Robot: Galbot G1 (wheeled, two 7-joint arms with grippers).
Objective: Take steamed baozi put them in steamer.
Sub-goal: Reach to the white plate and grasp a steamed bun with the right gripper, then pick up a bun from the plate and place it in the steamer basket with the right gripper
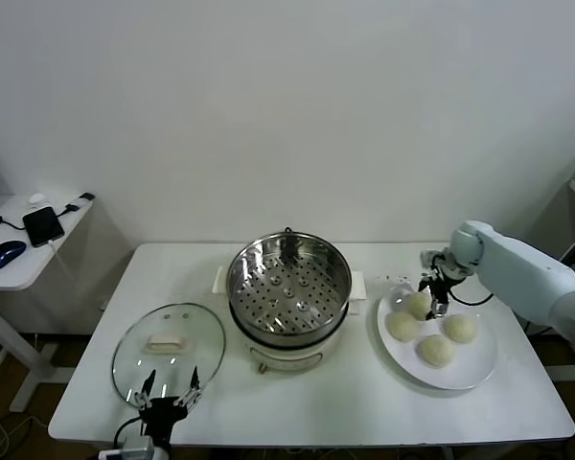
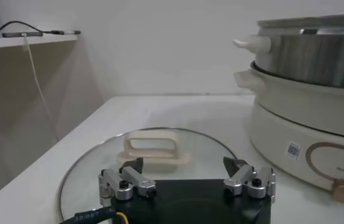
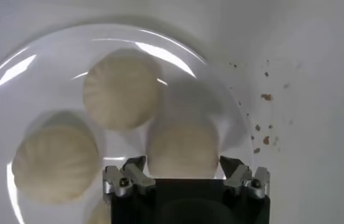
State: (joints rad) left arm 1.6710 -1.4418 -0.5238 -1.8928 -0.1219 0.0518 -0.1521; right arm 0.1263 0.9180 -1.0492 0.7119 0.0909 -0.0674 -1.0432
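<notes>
Baozi (image 3: 182,146) sits between the right gripper's (image 3: 184,176) spread jaws, ungripped.

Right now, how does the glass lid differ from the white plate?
The glass lid is see-through with a cream handle; the white plate is opaque and has none. The lid lies left of the steamer and carries nothing; the plate lies right and holds four buns. Both are round and rest on the table.

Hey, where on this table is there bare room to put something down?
Bare patches: the front strip between the glass lid and the plate, in front of the steamer; the far left corner behind the lid; the right edge beyond the plate. Crowded: the plate, with four baozi and the right gripper around one; the left gripper idles at the lid's front.
</notes>
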